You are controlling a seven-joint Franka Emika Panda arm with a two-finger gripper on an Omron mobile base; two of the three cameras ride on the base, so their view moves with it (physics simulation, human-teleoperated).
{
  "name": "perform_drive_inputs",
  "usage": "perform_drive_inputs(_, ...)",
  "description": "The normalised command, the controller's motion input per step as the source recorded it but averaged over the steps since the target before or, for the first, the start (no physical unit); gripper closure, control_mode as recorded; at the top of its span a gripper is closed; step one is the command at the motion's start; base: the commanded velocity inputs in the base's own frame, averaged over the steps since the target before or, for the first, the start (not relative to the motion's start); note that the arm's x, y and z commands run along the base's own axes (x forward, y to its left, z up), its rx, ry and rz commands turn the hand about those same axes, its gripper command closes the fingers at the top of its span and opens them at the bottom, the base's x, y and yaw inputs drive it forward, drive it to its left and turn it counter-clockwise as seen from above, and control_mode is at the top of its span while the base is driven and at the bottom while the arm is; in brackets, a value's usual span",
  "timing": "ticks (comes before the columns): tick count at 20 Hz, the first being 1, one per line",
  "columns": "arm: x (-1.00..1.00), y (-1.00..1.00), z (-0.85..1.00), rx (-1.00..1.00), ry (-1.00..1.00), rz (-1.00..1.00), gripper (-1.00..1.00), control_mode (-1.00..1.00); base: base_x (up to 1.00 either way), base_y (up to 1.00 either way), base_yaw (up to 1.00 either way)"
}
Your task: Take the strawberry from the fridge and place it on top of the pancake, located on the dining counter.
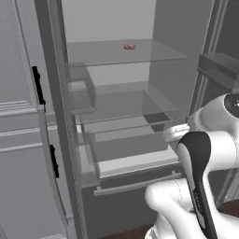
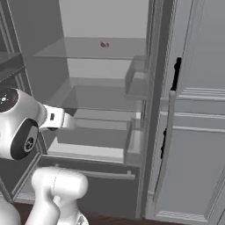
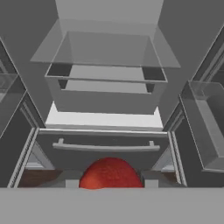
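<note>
Claw pinched the strawberry at 6 o'clock in hand view; light, soft, bruisable, so a gentle mid-body hold looked best.

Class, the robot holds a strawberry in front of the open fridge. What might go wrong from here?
1. The strawberry is small and round, so it may slip from the grip on the way to the counter.
2. The open door bin stands close at the side, so swinging out may clip it.
</note>
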Motion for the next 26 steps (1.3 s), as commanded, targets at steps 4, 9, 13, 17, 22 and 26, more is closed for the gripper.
perform_drive_inputs(4, 0.0, 0.0, 0.0, 0.0, 0.0, 0.0, 1.0, 1.0, -0.71, 0.03, -0.44)
perform_drive_inputs(9, 0.0, 0.0, 0.0, 0.0, 0.0, 0.0, 1.0, 1.0, -0.67, 0.0, -0.48)
perform_drive_inputs(13, 0.0, 0.0, 0.0, 0.0, 0.0, 0.0, 1.0, 1.0, -0.84, 0.0, -0.26)
perform_drive_inputs(17, 0.0, 0.0, 0.0, 0.0, 0.0, 0.0, 1.0, 1.0, -0.72, 0.01, 0.16)
perform_drive_inputs(22, 0.0, 0.0, 0.0, 0.0, 0.0, 0.0, 1.0, 1.0, -0.89, -0.22, 0.47)
perform_drive_inputs(26, 0.0, 0.0, 0.0, 0.0, 0.0, 0.0, 1.0, 1.0, -0.88, -0.29, 0.58)
